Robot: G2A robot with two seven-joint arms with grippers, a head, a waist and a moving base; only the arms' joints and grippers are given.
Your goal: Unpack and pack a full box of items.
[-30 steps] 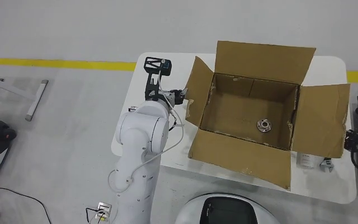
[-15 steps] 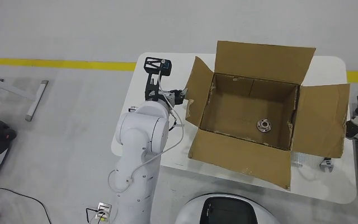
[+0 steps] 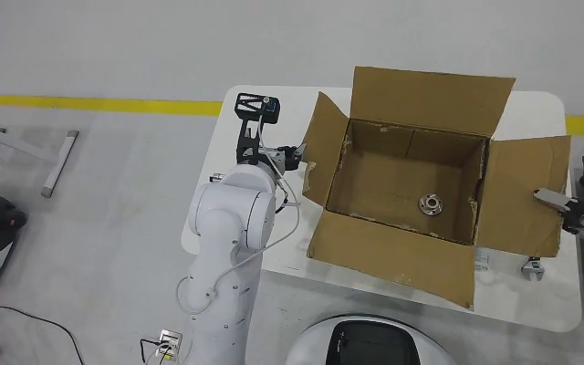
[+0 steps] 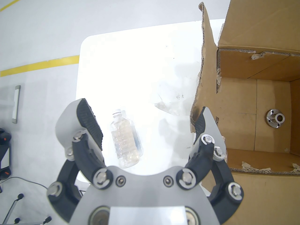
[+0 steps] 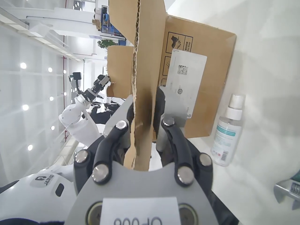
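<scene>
The open cardboard box (image 3: pixel 401 242) stands on the white table (image 3: pixel 246 119). One metal flange (image 3: pixel 429 203) lies on its floor, also seen in the left wrist view as the metal flange (image 4: pixel 275 118). My right gripper (image 5: pixel 145 108) is at the box's right side, closing on the edge of the right flap (image 5: pixel 143 76); from above, the right gripper (image 3: pixel 555 197) sits on that flap (image 3: pixel 525 192). My left gripper (image 4: pixel 147 122) hangs open above the table, left of the box. A clear bottle (image 4: pixel 124 141) lies on the table beneath it.
A spray bottle (image 5: pixel 227 132) lies beside the box's right wall, and a wrench (image 3: pixel 531 269) lies near the table's front right edge. A crumpled clear wrapper (image 4: pixel 168 107) lies by the box's left flap (image 3: pixel 324 151).
My right gripper has come in from the table's right edge and now sits on the box's right flap. The left arm has not moved.
</scene>
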